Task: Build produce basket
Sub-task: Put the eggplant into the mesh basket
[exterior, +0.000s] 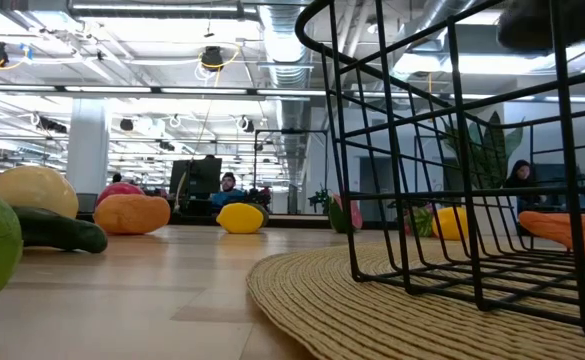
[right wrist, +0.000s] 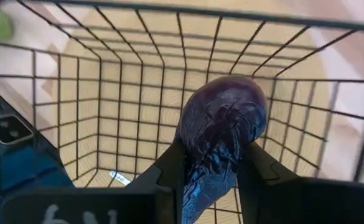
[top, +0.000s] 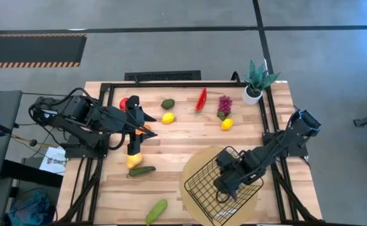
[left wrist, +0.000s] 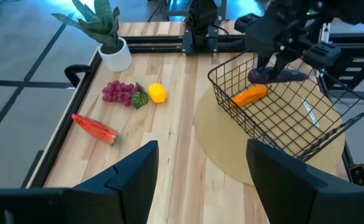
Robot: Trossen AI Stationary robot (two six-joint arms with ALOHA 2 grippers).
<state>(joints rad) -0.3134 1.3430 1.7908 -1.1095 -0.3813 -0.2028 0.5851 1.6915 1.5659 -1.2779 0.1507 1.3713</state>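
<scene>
The black wire basket (top: pixel 203 169) stands on a round tan mat at the table's near right, with an orange carrot (left wrist: pixel 250 96) lying in it. My right gripper (top: pixel 228 186) hangs over the basket's opening, shut on a purple aubergine (right wrist: pixel 222 124). My left gripper (left wrist: pixel 200 155) waits open and bare above the table's left half. Loose produce lies on the table: a red apple (top: pixel 124 102), an avocado (top: pixel 167 103), two lemons (top: pixel 168 117), a watermelon slice (top: pixel 201 98), grapes (top: pixel 224 105) and two cucumbers (top: pixel 142 171). My right gripper pinches the aubergine's two sides (right wrist: pixel 191 155) between its two fingers (right wrist: pixel 169 171). The fingers come from above, pointing steeply down into the basket. The aubergine's thick rounded end (right wrist: pixel 231 93) sticks out past the fingers. It hangs at about rim height, clear of the basket's floor and above the carrot.
A potted green plant (top: pixel 255 81) stands at the far right corner. A black frame (top: pixel 170 85) runs along the table's edges. The tan mat (exterior: pixel 322 290) reaches out past the basket toward the table's middle. Bare wood lies between the basket and the far row of produce.
</scene>
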